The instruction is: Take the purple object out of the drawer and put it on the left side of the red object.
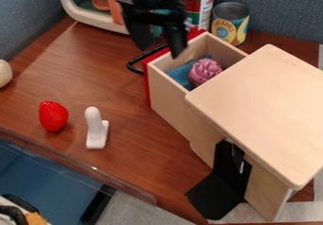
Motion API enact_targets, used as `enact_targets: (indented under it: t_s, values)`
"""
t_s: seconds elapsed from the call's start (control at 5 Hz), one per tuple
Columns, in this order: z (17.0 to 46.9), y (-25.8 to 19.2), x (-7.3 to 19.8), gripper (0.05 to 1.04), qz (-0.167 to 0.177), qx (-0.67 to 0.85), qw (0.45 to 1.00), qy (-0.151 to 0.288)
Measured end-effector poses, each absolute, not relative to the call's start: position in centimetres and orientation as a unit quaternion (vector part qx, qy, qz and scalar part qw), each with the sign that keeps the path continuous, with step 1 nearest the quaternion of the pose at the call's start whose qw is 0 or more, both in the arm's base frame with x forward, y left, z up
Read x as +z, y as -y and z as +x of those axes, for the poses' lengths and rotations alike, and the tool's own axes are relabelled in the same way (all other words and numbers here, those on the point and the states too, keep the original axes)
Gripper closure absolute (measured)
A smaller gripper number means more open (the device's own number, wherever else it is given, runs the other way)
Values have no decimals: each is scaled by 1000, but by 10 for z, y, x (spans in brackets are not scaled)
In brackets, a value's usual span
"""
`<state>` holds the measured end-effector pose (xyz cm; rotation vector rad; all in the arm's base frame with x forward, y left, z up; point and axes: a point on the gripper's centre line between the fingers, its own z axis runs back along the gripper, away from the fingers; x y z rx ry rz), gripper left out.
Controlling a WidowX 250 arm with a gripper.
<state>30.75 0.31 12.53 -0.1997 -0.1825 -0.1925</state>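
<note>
From my screen, nearest to me on the counter [135,172] is the wooden cabinet [259,110], a black piece [221,186] leaning by its side. A little farther back stands a small white object [96,128], and just left of that the red object [53,116], with bare wood on its left where I'd aim to set my piece down. Beyond them the drawer [174,101] is pulled out, and the purple object [205,71] sits inside it against a blue cloth [182,73], close to the cabinet's top board. I take it for a light toy, fairly firm, perhaps slightly rubbery, not fragile; the swirled ridges should give some grip, but the domed crown could slip if I pinch too high. I'd go low on opposite sides, at the widest part, minding the drawer walls and that board. It is roundish, so I read no clear long axis; its swirl faces up and somewhat towards me. Farther back, above the drawer's handle end, hang the fingers [161,48], spread, with nothing between them. Two cans [231,23] stand behind.
</note>
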Motion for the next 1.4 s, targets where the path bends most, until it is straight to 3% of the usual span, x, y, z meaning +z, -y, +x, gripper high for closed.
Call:
enact_targets:
  t_s: [0.6,1.4]
  values:
    - [318,36,107,84,-81,-117,984,107]
    - [334,33,97,84,-78,-108,986,99]
